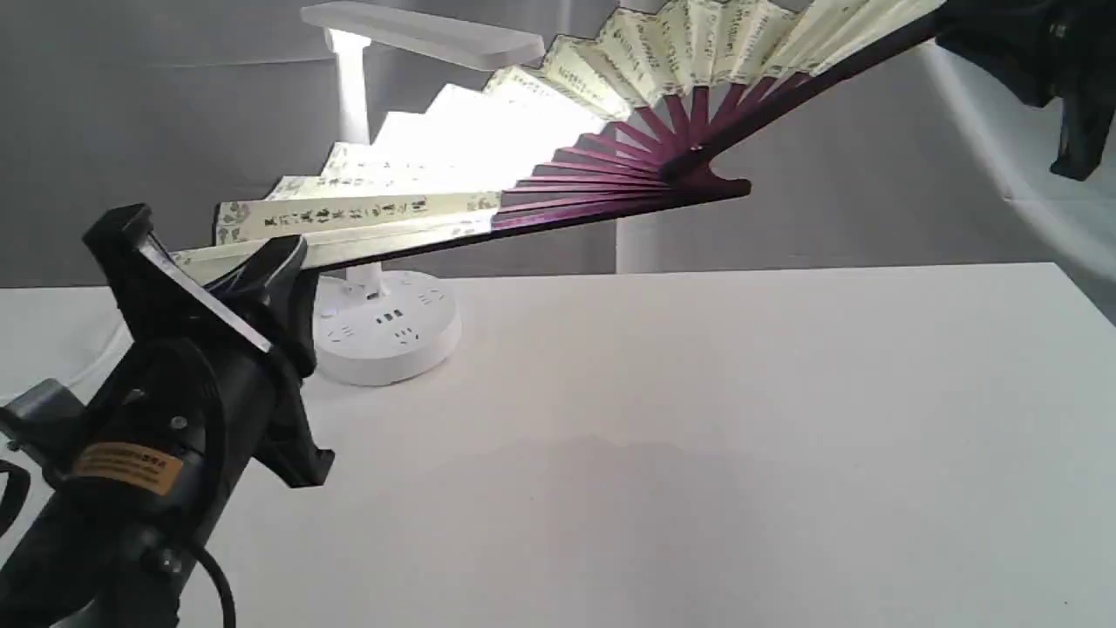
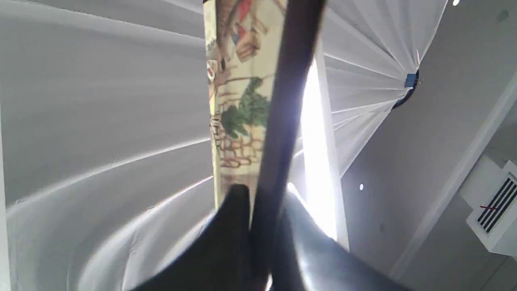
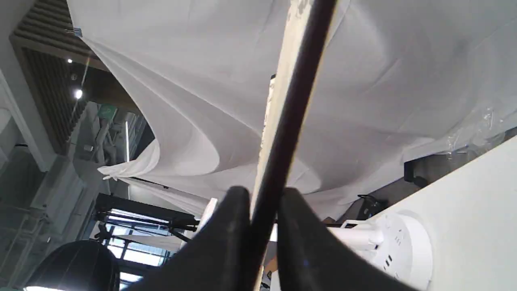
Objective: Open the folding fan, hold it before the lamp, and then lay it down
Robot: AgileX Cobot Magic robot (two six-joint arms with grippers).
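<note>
Both grips look solid: your left gripper (image 1: 261, 266) is clamped on one outer guard of the fan (image 1: 567, 122), and your right gripper (image 1: 955, 30) is clamped on the other guard, top right in the exterior view. Both wrist views show the dark stick pinched between the jaws. The fan is spread wide and is in the air above the table (image 1: 697, 392), touching nothing. It's tilted, with the left end low and the right end high. It sits in front of the lamp (image 1: 388, 336), which is lit, and the pleats left of centre glow through, so I'd call this the hold step. To do it well, fix the spacing between the arms. Wider risks tearing the paper at the end pleats; narrower and the pleats sag. Move both arms as one unit if you want the glow centred. For the lay-down, I'd level the fan first and bring the rivet end down with the rest. Count: one fan, one lamp, two grippers, one table.
</note>
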